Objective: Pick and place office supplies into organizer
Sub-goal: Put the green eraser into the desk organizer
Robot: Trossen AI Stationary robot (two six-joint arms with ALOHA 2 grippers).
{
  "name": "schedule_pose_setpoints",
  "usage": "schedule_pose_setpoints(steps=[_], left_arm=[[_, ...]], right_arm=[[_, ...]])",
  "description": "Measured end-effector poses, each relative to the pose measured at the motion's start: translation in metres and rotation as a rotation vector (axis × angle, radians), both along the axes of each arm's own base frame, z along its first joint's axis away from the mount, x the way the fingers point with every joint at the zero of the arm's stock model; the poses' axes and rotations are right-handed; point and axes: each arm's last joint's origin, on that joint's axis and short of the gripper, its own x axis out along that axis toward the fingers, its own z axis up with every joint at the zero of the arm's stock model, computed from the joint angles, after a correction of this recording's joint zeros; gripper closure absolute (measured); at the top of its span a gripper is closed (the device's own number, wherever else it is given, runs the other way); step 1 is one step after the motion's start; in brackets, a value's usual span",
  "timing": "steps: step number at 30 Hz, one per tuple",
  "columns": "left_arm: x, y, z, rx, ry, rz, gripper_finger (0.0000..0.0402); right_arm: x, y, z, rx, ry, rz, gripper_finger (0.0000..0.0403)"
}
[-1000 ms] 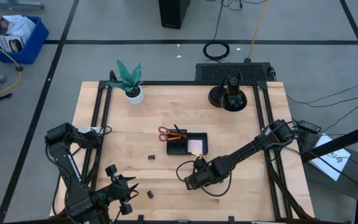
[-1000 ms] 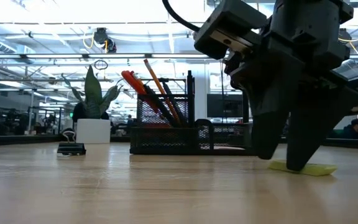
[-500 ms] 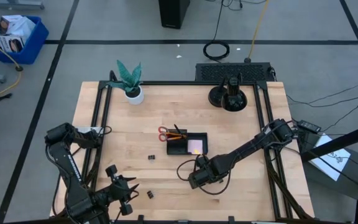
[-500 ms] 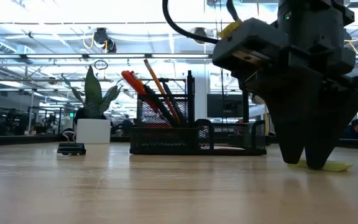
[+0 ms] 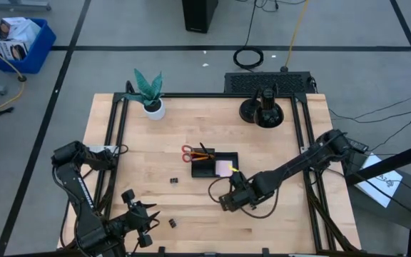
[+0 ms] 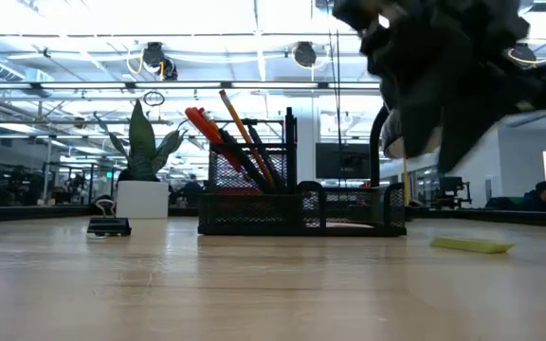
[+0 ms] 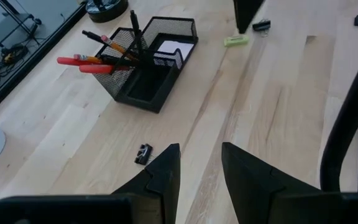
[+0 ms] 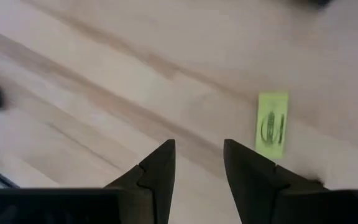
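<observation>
Just off the organizer's (image 5: 214, 165) front-right corner, the right gripper (image 5: 225, 202) hangs above the wood, fingers parted w/ a gap between them, nothing held. Its target, I'd say, is the small yellow-green piece (image 8: 272, 124), lying flat on the table (image 5: 284, 221) and untouched.

Key relation: in the right wrist view the piece sits ahead of the claw and off to one side of the finger line, not between the tips. Long axis looks roughly parallel to the fingers' reach, so closing across its narrow width should work after a sideways shift. From overhead the piece is prob. hidden or nearly so by the arm near the organizer's corner, at about 1 o'clock from the claw; hard to be sure there.

Low view confirms it: flat on the wood, clear of the organizer, gripper raised above.

Left gripper (image 7: 197, 171) waits at the table's 7 o'clock corner, fingers apart too, empty, a binder clip (image 7: 144, 153) just ahead of it. Right arm is far nearer the piece. Scissors (image 5: 188, 152), pens and pencils already stand in the organizer.
</observation>
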Motion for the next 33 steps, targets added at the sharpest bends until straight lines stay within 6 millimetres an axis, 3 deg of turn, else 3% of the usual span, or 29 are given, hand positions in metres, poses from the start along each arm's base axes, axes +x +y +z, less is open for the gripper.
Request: schedule_pose_setpoints(steps=[3, 8, 15, 21, 33], left_arm=[[0.000, 0.000, 0.000, 0.007, -0.012, -0.002, 0.0277], [0.000, 0.000, 0.001, 0.014, -0.021, -0.003, 0.0277], [0.001, 0.000, 0.001, 0.018, -0.031, -0.004, 0.0277], [0.001, 0.000, 0.001, 0.014, -0.034, -0.004, 0.0277], [0.001, -0.001, 0.001, 0.010, -0.036, -0.005, 0.0277]], right_arm=[[-0.007, -0.004, 0.011, -0.022, 0.003, -0.012, 0.0273], [-0.015, -0.006, 0.008, -0.007, 0.104, -0.015, 0.0273], [-0.011, -0.004, -0.001, 0.021, 0.131, -0.013, 0.0273], [-0.006, 0.001, -0.023, 0.051, 0.218, 0.020, 0.0273], [-0.003, -0.005, -0.026, 0.022, 0.216, 0.009, 0.0273]])
